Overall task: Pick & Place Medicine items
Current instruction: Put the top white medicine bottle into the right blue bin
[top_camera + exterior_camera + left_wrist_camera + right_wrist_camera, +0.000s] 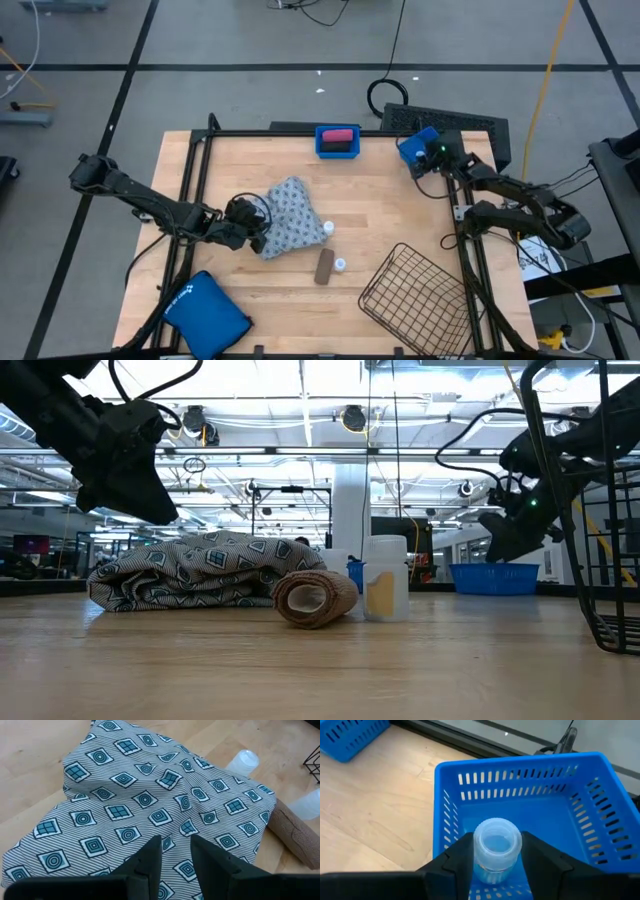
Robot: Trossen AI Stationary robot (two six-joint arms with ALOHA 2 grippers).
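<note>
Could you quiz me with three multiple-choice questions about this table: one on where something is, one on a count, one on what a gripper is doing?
1. Where is the wire basket?
A. near right corner
B. far left corner
C. table centre

2. How many small blue bins are on the table?
A. one
B. two
C. four

3. What is the right gripper doing?
A. hanging with nothing in it
B. holding a clear vial over a blue bin
C. gripping the patterned pack

Answers: 1 A, it sits at the high view's lower right. 2 B, two at the far edge. 3 B, its fingers flank the vial above the bin.
</note>
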